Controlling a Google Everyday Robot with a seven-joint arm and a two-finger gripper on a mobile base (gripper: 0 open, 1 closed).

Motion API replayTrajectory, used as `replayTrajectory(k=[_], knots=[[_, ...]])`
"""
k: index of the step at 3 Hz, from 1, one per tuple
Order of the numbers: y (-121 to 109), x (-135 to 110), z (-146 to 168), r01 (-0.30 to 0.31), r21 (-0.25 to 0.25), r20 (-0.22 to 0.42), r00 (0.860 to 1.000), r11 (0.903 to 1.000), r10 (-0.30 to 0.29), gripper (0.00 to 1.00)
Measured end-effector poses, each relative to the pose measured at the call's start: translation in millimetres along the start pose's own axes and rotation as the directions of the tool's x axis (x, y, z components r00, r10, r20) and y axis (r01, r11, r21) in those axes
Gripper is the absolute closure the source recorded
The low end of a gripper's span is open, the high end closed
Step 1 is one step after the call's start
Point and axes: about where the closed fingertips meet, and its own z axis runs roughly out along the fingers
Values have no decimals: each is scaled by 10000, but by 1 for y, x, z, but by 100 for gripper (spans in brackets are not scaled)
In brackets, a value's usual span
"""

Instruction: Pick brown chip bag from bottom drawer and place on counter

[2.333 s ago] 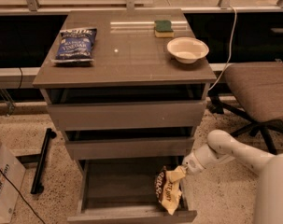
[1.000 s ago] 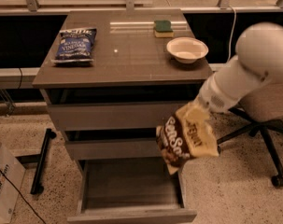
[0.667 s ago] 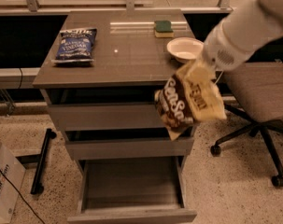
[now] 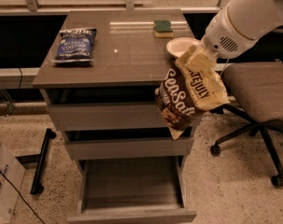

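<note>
The brown chip bag (image 4: 187, 97), dark brown and cream with white lettering, hangs in the air in front of the cabinet's right side, its top well above counter height. My gripper (image 4: 197, 56) is shut on the bag's top edge, above and just left of the counter's front right corner; the white arm (image 4: 246, 17) reaches in from the upper right. The counter (image 4: 122, 55) is the flat grey-brown cabinet top. The bottom drawer (image 4: 131, 190) is pulled open below and holds nothing visible.
A blue vinegar chip bag (image 4: 75, 44) lies on the counter's left. A green sponge (image 4: 163, 28) sits at the back right, and a white bowl (image 4: 180, 45) sits partly behind the held bag. An office chair (image 4: 258, 97) stands to the right. A cardboard box (image 4: 3, 181) is at lower left.
My gripper lifted the brown chip bag out of the bottom drawer and raised its top well above counter height. The drawer is now empty and still open.
</note>
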Motion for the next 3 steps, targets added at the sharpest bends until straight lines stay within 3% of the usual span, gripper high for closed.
replayTrajectory(k=[1, 2, 3], knots=[[-13, -17, -9, 588, 553, 11, 9983, 9967, -589, 100], [-31, -66, -24, 2389, 1132, 350, 9691, 9644, -2441, 100], [-42, -98, -36, 3508, 1547, 705, 9285, 9236, -3645, 100]])
